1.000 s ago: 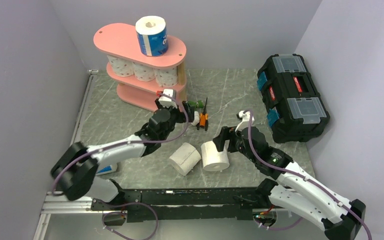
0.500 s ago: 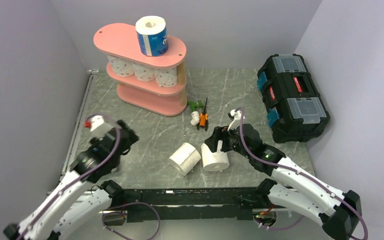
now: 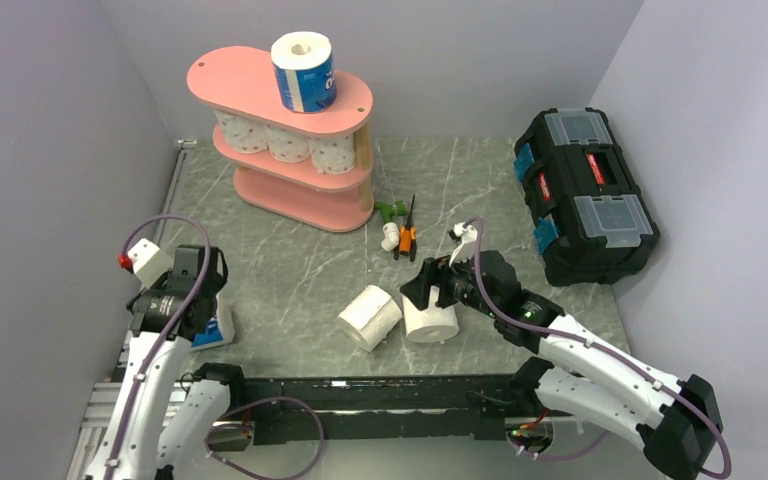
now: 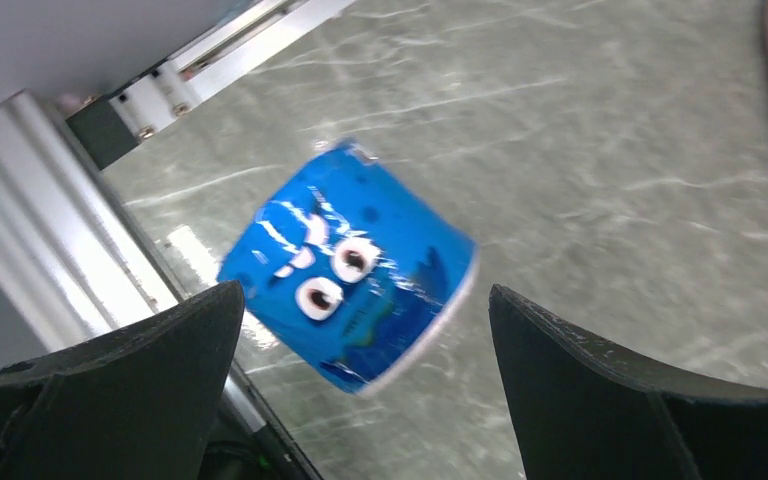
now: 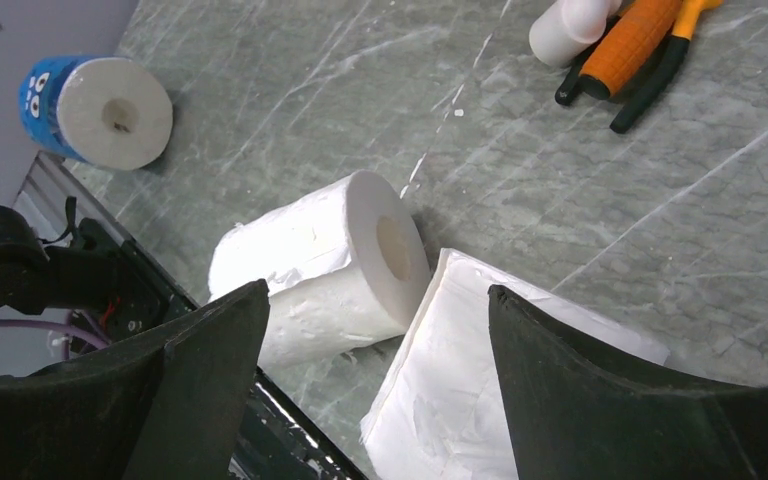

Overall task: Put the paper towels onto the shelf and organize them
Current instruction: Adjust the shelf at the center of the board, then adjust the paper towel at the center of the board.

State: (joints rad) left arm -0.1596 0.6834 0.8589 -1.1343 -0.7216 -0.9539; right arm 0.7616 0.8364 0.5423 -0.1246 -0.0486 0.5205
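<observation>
The pink shelf (image 3: 260, 80) stands at the back left. One blue-wrapped paper towel (image 3: 303, 72) is on its top board, and three pink-dotted rolls (image 3: 286, 142) sit on the middle tier. Two plain white rolls rest near the front: both lying down (image 3: 370, 317) (image 5: 330, 260). My right gripper (image 3: 432, 288) (image 5: 378, 292) hangs open just above where they touch. A second blue cartoon-eyed roll (image 4: 350, 265) (image 5: 100, 110) lies at the near left. My left gripper (image 3: 198, 305) (image 4: 362, 292) is open above it, not touching.
A black toolbox (image 3: 585, 195) sits at the right. Orange-handled tools (image 3: 407, 238) (image 5: 630, 45) and a small white-and-green piece (image 3: 390, 225) lie between the shelf and the plain rolls. A metal rail (image 4: 90, 210) runs along the table's left edge beside the blue roll.
My left arm has swung back from the shelf's lower tier to the near left and now hangs over the blue roll. My right gripper has crept left over the two plain rolls.
</observation>
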